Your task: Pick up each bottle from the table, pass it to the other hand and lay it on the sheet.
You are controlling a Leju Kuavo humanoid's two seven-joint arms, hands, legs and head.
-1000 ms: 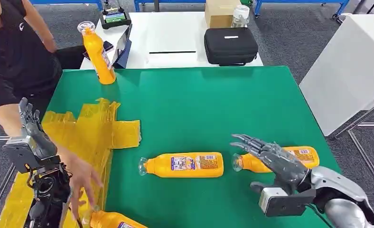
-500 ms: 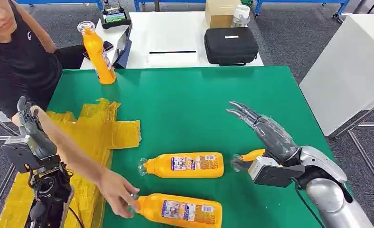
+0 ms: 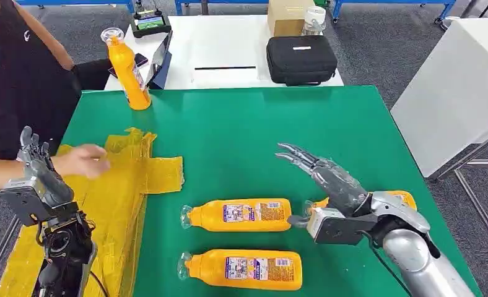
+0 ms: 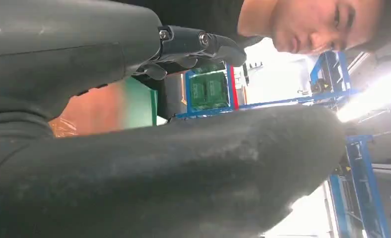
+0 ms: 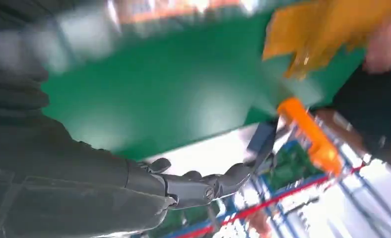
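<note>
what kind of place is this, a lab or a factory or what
Most likely a robotics lab or test workshop, not a production line. A green table is set up with orange bottles and a yellow sheet for a handling trial, a person sits beside it, and blue metal frames stand behind.

A green table (image 3: 248, 130) fills the middle of the head view, standing on a grey floor (image 3: 378, 62). Beyond its far edge stands a white table (image 3: 229, 46). On that table's far right corner sits a cardboard box (image 3: 288, 15) with a clear container (image 3: 314, 20) just beside it, and a black zipped case (image 3: 301, 59) lies near its front edge. A small device with a lit screen (image 3: 150, 21) sits at its far left corner. Blue metal frames (image 3: 390, 7) line the far side of the room. A white slanted panel (image 3: 455, 93) stands off the green table's right edge. A person in a black shirt (image 3: 12, 74) is at the left.
</note>
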